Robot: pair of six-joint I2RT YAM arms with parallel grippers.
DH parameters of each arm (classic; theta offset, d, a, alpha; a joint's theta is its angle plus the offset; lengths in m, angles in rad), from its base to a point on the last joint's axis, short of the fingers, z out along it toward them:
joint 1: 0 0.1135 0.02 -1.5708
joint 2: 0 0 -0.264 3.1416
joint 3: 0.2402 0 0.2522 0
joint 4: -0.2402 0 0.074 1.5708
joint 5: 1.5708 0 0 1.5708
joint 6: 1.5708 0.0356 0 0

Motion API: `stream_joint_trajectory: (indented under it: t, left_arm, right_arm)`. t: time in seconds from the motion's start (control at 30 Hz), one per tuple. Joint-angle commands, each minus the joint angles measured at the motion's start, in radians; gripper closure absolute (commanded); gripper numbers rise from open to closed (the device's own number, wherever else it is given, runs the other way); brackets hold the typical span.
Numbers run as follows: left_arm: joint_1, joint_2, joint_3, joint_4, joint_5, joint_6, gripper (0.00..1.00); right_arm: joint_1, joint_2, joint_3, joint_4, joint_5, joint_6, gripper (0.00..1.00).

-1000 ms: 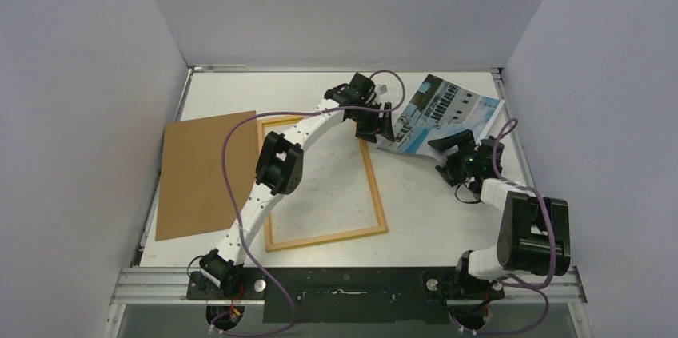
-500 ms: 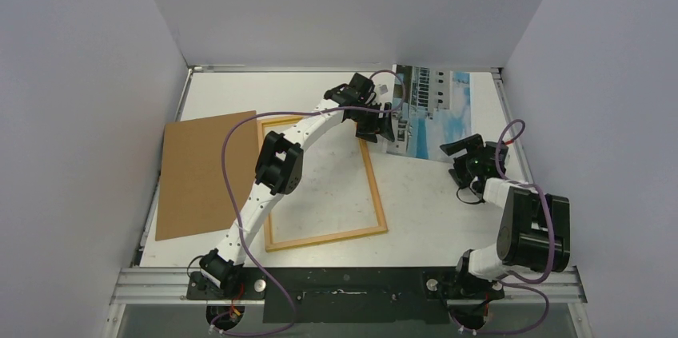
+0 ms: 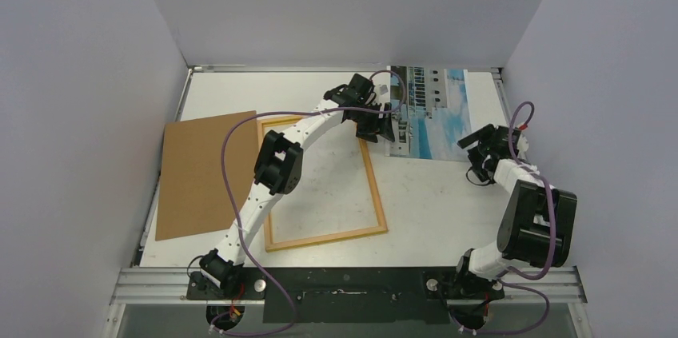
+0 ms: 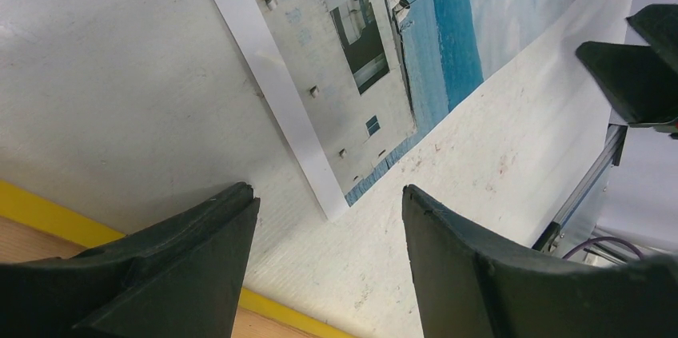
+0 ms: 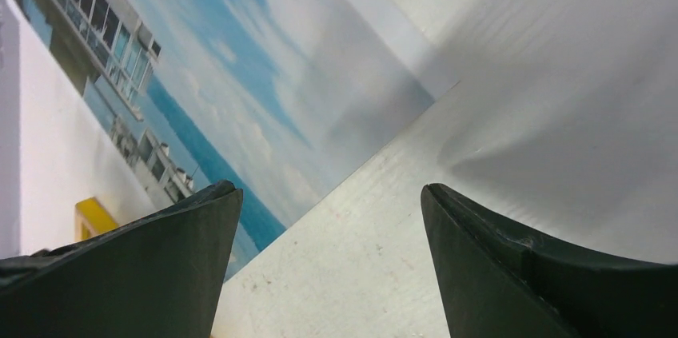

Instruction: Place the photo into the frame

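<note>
Overhead view first: the photo (image 3: 436, 110) lies flat and picture side up on the table (image 3: 448, 210), wholly outside the frame (image 3: 328, 239); the left gripper (image 3: 382, 132) stands at the photo's near left corner with its jaws parted, the frame's far right corner just behind them; the right gripper (image 3: 473, 146) stands just off the photo's near right corner, jaws likewise apart and turned toward the paper; the frame lies with its light-wood back up, well behind the left jaws and far to the side of the right ones; a brown board (image 3: 204, 174) lies beyond the frame, farthest from both. Left wrist view: the left gripper (image 4: 326, 194) is released, holding nothing; the photo's (image 4: 360, 58) white-bordered corner lies on the table just ahead of the gap between the fingers (image 4: 184, 266); whether either tip touches the paper cannot be told; a yellow edge of the frame (image 4: 48, 214) runs beneath the fingers, nearer than the tips; the right gripper's dark fingers show far ahead, at the upper right. Right wrist view: the right gripper (image 5: 329, 188) gapes with the photo's edge and bare table between its fingers (image 5: 544, 274); the photo (image 5: 240, 98) lies ahead and off toward the left finger; a small yellow bit of the frame (image 5: 94, 216) shows past the photo, above the left finger.
</note>
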Motion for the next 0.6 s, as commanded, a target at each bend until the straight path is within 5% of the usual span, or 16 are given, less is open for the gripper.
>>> stream_joint_trajectory:
  t: [0.0,0.23,0.57]
  left_arm:
    - [-0.004,0.007,-0.037,-0.056,-0.077,-0.021,0.34]
    - [-0.035,-0.027,0.032,-0.024,-0.106,0.014,0.34]
    - [-0.096,-0.128,-0.069,0.129,-0.146,0.070,0.35]
  right_arm:
    - [-0.011,-0.023,0.137,-0.187,0.181,-0.146,0.15]
    - [-0.044,0.157,0.314,-0.254,0.285,-0.245,0.15]
    - [-0.107,0.283,0.378,-0.237,0.075,-0.316,0.15]
